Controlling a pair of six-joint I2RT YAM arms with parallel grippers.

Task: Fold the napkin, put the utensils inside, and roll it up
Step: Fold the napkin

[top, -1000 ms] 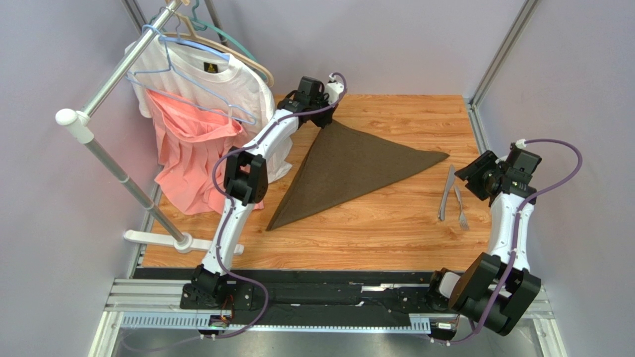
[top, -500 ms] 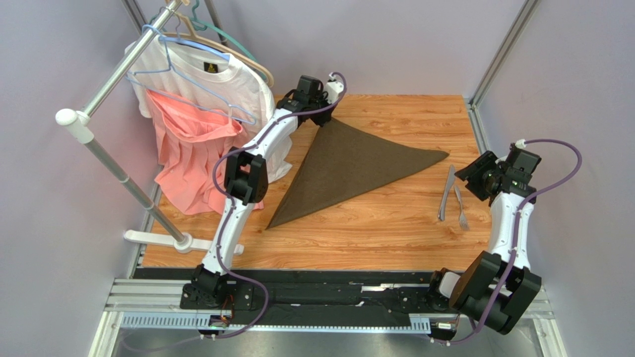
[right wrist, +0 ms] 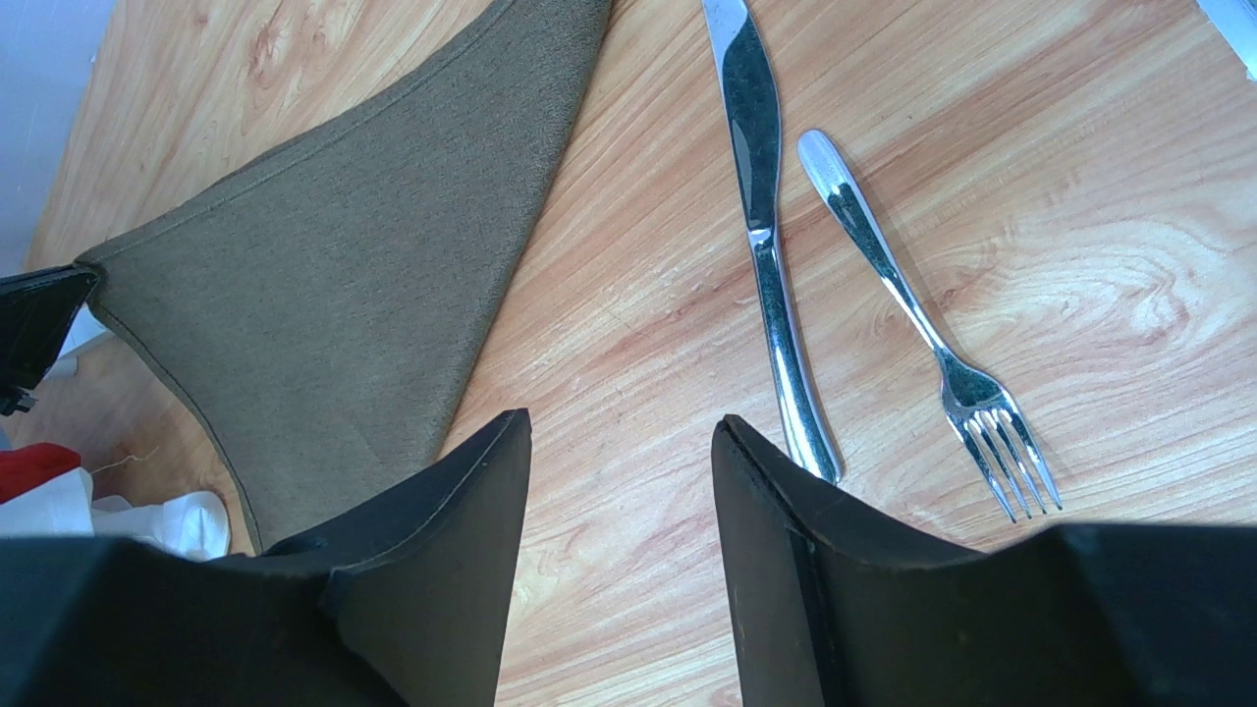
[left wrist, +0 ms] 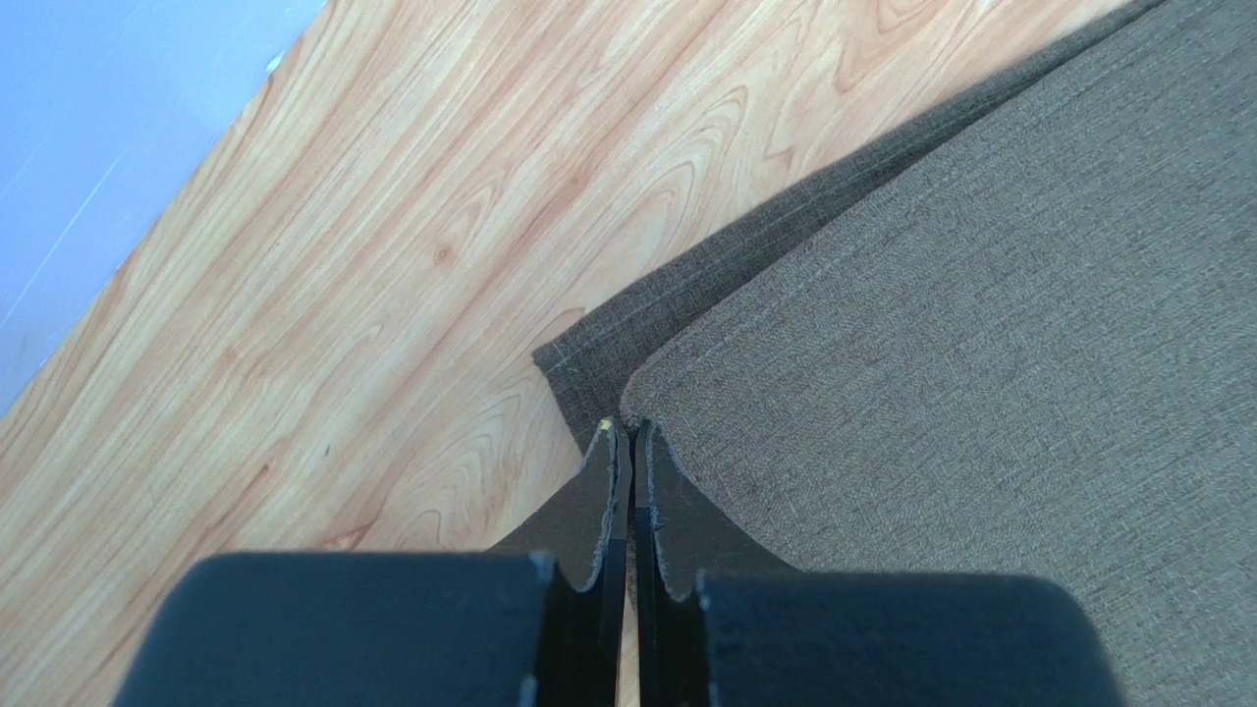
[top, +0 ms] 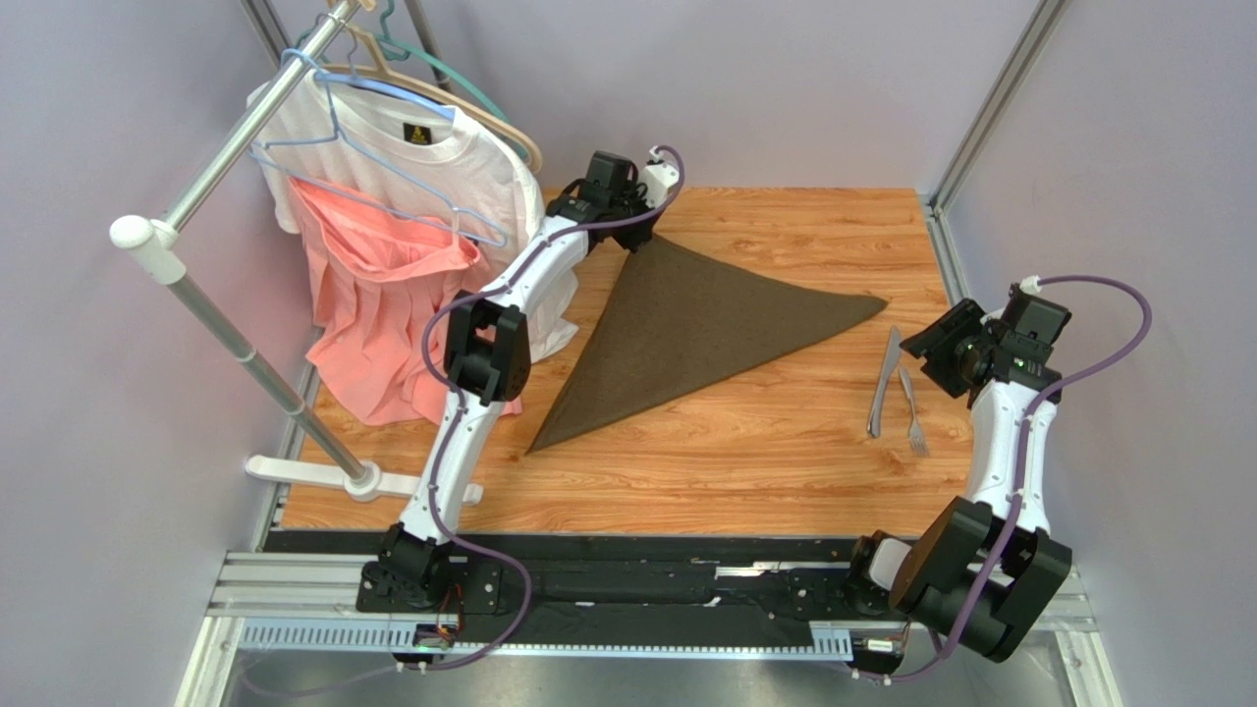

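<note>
from overhead, the closed left tool [top: 646, 224] hides the napkin [top: 694, 332] tip.

Wood-grain table [top: 767, 472] with a triangle-folded olive-brown napkin [top: 694, 332], knife [top: 884, 383] and fork [top: 911, 413] side by side nearby

One napkin [top: 694, 332]; one knife [right wrist: 760, 243]; one fork [right wrist: 906, 295]; one rack [top: 233, 130]; two hung garments [top: 369, 310]; hangers [top: 469, 112] at least four, overlapping.
</note>
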